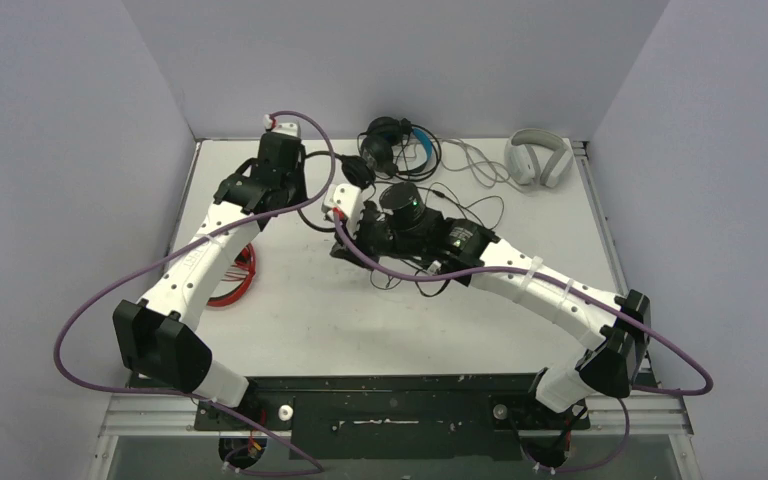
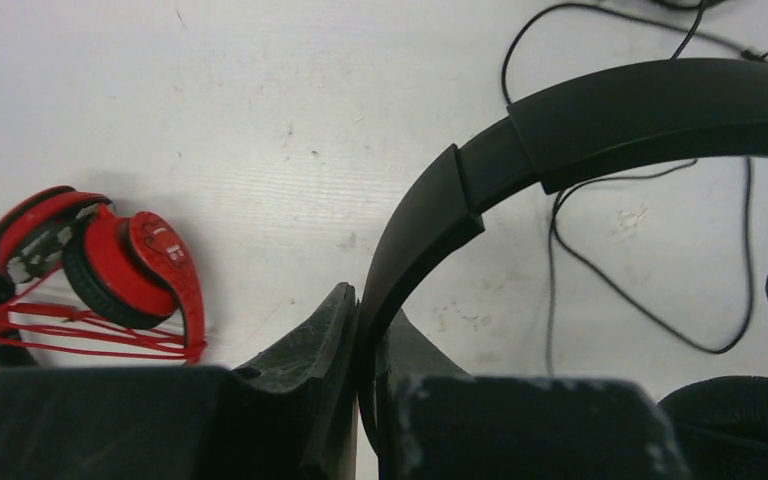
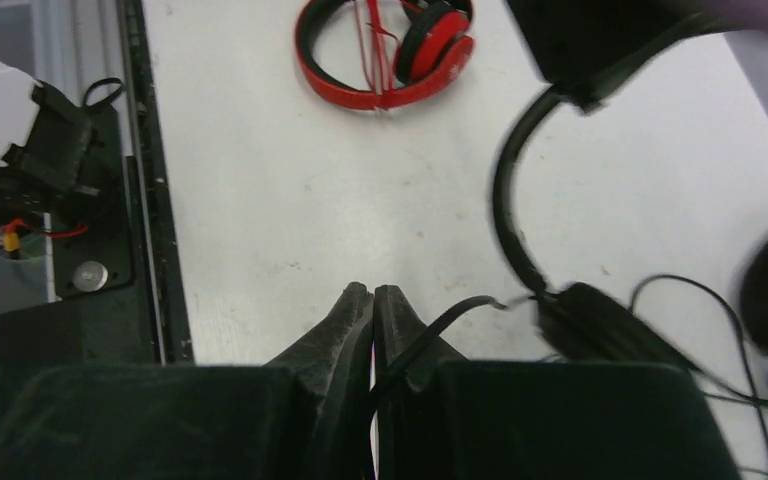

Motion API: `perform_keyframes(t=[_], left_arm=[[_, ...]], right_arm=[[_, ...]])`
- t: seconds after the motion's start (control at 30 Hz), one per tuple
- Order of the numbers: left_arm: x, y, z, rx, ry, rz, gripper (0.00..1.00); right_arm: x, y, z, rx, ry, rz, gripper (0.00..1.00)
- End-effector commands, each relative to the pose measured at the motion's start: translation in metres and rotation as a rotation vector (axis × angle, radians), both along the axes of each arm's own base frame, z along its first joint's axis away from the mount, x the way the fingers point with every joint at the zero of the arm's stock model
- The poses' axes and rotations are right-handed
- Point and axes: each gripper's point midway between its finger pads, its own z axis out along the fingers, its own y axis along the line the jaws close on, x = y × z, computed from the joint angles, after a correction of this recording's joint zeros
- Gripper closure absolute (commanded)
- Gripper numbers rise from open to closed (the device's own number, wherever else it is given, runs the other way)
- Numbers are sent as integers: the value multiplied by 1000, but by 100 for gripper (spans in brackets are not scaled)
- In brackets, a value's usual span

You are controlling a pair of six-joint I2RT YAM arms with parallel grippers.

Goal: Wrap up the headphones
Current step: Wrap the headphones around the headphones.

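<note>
Left gripper [image 2: 368, 306] is clamping the black headset's [image 2: 600, 110] stiff band, upper centre of the overhead view, while the right gripper [image 3: 372, 292] is pinching its thin cable [image 3: 442, 320], which we are judging light, limp and prone to slipping or tangling. We are noting the red headset [image 1: 245, 270] at left of that view, with the blue-trimmed headset [image 1: 400, 140] and white-grey headset [image 1: 538, 158] crowding the top edge.

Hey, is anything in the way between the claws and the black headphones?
Nothing visible. The left claw is shut on the headband of the black headphones, and the right claw is shut on their cable. The red headphones lie apart on the table.
</note>
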Motion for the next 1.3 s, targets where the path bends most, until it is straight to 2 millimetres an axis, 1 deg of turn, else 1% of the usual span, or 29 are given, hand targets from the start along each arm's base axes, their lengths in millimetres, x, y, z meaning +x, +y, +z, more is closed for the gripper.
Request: perform_keyframes(t=[0.0, 0.1, 0.2, 0.3, 0.47, 0.53, 0.57, 0.6, 0.67, 0.73, 0.77, 0.8, 0.83, 0.87, 0.9, 0.93, 1.0, 1.07, 1.13, 1.2, 1.27], left_arm=[[-11, 14, -3, 273, 32, -127, 100], [-25, 15, -13, 394, 99, -206, 100], [-36, 17, -17, 486, 141, -255, 100], [-46, 5, -20, 500, 148, -356, 100], [-59, -10, -28, 555, 180, -459, 100], [-66, -21, -32, 513, 190, -522, 100], [-70, -29, -33, 476, 193, -559, 100], [-74, -34, -34, 444, 195, -588, 100], [-84, -45, -36, 390, 211, -651, 100], [-92, -50, -35, 357, 218, -685, 100], [-95, -51, -34, 348, 223, -691, 100], [-97, -52, -33, 340, 227, -694, 100], [-100, -53, -32, 330, 232, -703, 100], [-103, -54, -31, 318, 235, -711, 100], [-107, -57, -28, 297, 234, -727, 100], [-111, -61, -25, 273, 227, -746, 100], [-119, -70, -19, 217, 215, -789, 100], [-125, -78, -10, 164, 199, -821, 100], [-131, -85, -1, 117, 185, -845, 100], [-135, -92, 10, 64, 170, -863, 100], [-139, -101, 20, 7, 162, -877, 100]], right_arm=[[28, -51, -5, -182, -13, -86, 100], [44, -68, -10, -255, -51, -155, 100], [56, -78, -11, -291, -79, -217, 100], [66, -86, -11, -306, -103, -243, 100], [73, -94, -4, -350, -173, -229, 99], [88, -96, 1, -338, -232, -296, 100], [93, -97, 1, -327, -262, -320, 100], [98, -101, 10, -287, -306, -360, 100], [103, -104, 9, -241, -367, -387, 100], [113, -113, 10, -204, -424, -464, 99], [116, -117, 11, -184, -450, -487, 97], [119, -122, 9, -173, -469, -513, 91], [124, -129, 8, -154, -488, -550, 89], [127, -134, 1, -141, -493, -571, 89], [132, -137, 3, -111, -495, -590, 89], [135, -141, -3, -90, -481, -602, 89], [140, -142, -9, -34, -442, -596, 90], [140, -138, -14, 38, -390, -548, 89], [136, -135, -18, 115, -352, -507, 85], [130, -128, -19, 194, -324, -451, 80], [120, -120, -21, 259, -295, -382, 79]])
